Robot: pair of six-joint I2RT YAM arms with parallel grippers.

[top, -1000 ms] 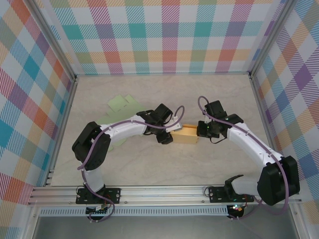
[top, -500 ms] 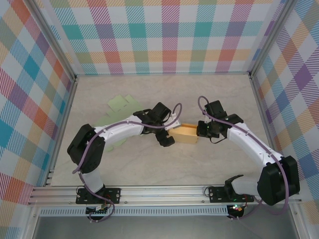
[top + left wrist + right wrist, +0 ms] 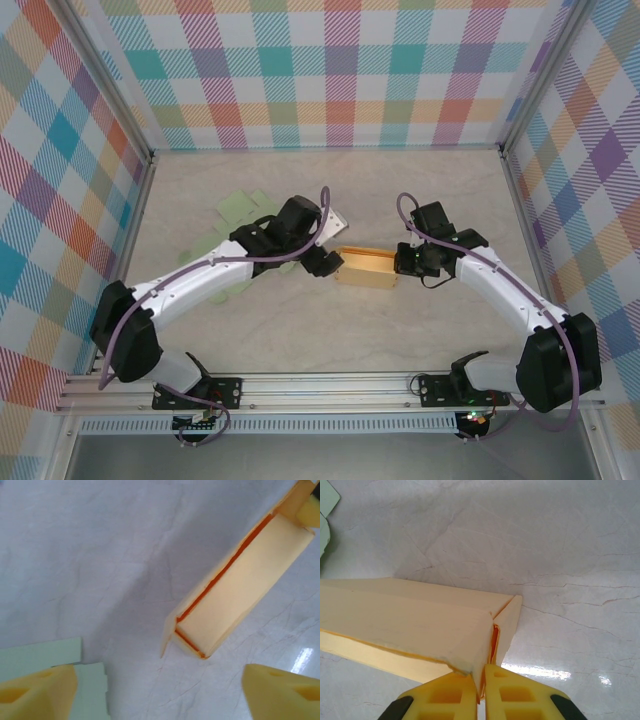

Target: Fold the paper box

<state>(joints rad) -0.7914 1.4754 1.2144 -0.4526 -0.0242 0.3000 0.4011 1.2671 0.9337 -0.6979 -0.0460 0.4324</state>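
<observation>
The paper box [image 3: 367,268] is pale yellow with orange inner edges and lies mid-table, partly folded into a long trough. In the left wrist view the box [image 3: 240,585] sits at the upper right with a flap sticking out at its near corner. My left gripper [image 3: 333,243] hovers just left of the box, apart from it. Its jaws stand open over bare table [image 3: 160,700]. My right gripper [image 3: 403,263] is at the box's right end. In the right wrist view it [image 3: 481,692] is shut on the thin end wall of the box [image 3: 410,625].
Flat pale green paper sheets [image 3: 240,210] lie under and behind the left arm, with corners in the wrist views [image 3: 50,655] [image 3: 327,500]. Plaid walls and a metal frame [image 3: 330,385] enclose the table. Open marble surface lies in front of and behind the box.
My left gripper let go of the box's left end, opened wide and drew back up and to the left. The right gripper stayed shut on the right end.
</observation>
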